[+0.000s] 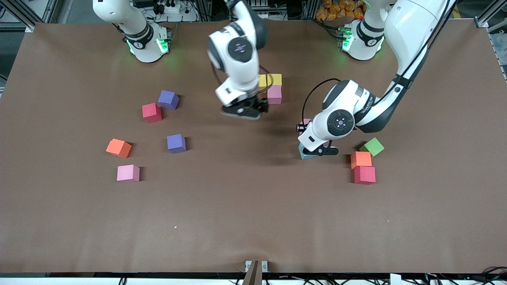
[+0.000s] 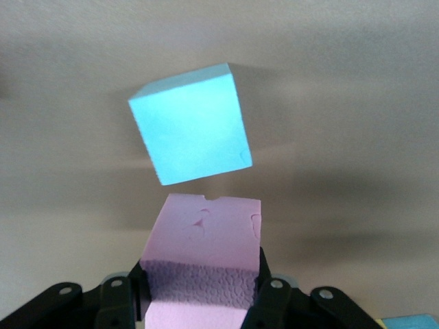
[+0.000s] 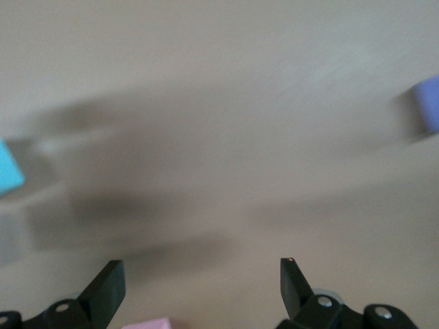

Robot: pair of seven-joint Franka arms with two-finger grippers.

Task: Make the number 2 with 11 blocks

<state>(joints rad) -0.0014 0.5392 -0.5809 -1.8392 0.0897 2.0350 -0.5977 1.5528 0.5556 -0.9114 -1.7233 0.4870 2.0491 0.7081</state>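
Observation:
My left gripper (image 1: 323, 150) is shut on a pink cube (image 2: 209, 233), low over the table and right beside a light blue cube (image 1: 307, 152) that also shows in the left wrist view (image 2: 192, 123). The hand hides most of the held cube in the front view. Two yellow cubes (image 1: 270, 80) sit side by side, with a pink cube (image 1: 274, 95) touching them on the side nearer the camera. My right gripper (image 1: 247, 111) is open and empty (image 3: 202, 271), over bare table beside that group.
Toward the right arm's end lie two purple cubes (image 1: 168, 99) (image 1: 176, 143), a red cube (image 1: 151, 112), an orange cube (image 1: 118, 148) and a pink cube (image 1: 128, 173). Toward the left arm's end a green cube (image 1: 372, 147), an orange cube (image 1: 361, 159) and a red cube (image 1: 364, 174) cluster together.

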